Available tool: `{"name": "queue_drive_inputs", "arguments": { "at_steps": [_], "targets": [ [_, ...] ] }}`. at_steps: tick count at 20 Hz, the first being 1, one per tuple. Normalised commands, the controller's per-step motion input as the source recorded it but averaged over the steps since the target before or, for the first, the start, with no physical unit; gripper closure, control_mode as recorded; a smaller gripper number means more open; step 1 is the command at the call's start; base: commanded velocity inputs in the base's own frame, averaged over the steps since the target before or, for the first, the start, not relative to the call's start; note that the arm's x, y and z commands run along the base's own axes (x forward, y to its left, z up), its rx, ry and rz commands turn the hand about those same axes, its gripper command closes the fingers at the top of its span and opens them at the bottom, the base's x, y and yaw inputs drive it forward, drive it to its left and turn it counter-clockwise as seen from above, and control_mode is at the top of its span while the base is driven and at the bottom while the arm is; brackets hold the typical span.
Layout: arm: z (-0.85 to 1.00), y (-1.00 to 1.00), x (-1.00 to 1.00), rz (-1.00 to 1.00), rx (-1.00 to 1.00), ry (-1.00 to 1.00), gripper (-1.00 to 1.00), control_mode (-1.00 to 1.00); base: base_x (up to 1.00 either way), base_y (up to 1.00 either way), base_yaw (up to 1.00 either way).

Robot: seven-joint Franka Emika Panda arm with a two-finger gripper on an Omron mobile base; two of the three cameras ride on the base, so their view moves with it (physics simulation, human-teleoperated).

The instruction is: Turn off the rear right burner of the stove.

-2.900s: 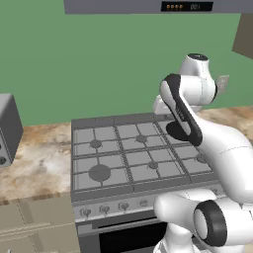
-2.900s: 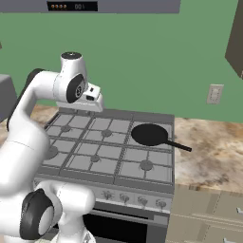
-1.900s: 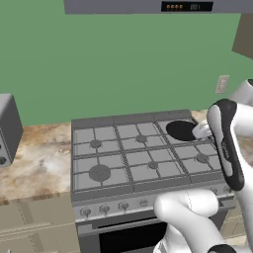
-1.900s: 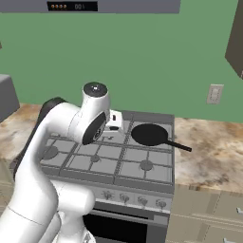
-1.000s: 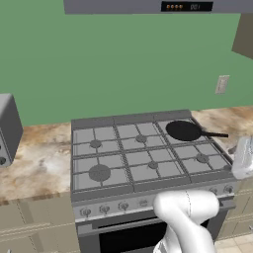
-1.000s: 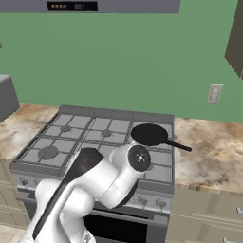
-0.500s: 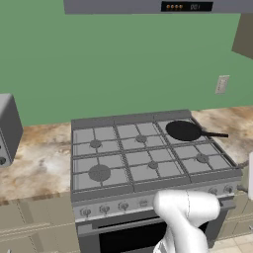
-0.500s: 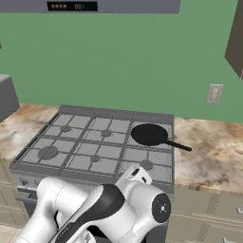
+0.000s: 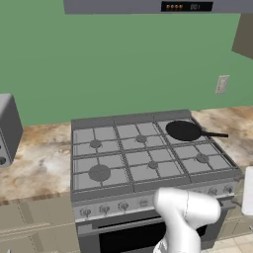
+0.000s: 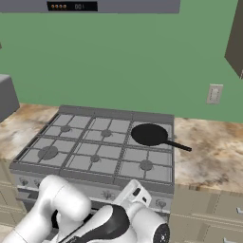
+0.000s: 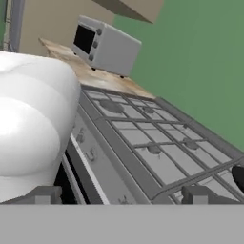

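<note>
Hanging low before the stove (image 11: 143, 157), the gripper (image 11: 121, 195) has its 2 fingers spread wide, holding nothing. Beyond it, at the far back corner, the rear right burner (image 9: 184, 131) carries a black pan (image 10: 149, 135).

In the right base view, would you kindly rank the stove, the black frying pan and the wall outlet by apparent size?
1. stove, by far the largest.
2. black frying pan, on the rear right burner.
3. wall outlet, the smallest, though it sits farther from the camera.
</note>
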Motion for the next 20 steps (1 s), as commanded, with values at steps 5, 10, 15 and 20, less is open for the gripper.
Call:
{"name": "queue_drive_inputs", "arguments": {
  "at_steps": [5, 10, 15, 20],
  "targets": [
    [-0.44, -0.01, -0.02, 0.00, 0.11, -0.09, -1.00, -1.00, 0.00, 0.00, 0.00],
    [-0.43, 0.00, 0.00, 0.00, 0.07, -0.11, -1.00, -1.00, 0.00, 0.00, 0.00],
    [-0.50, 0.00, -0.02, 0.00, 0.07, -0.10, -1.00, -1.00, 0.00, 0.00, 0.00],
    [-0.51, -0.06, 0.00, 0.00, 0.06, -0.14, -1.00, -1.00, 0.00, 0.00, 0.00]
  ]
}}
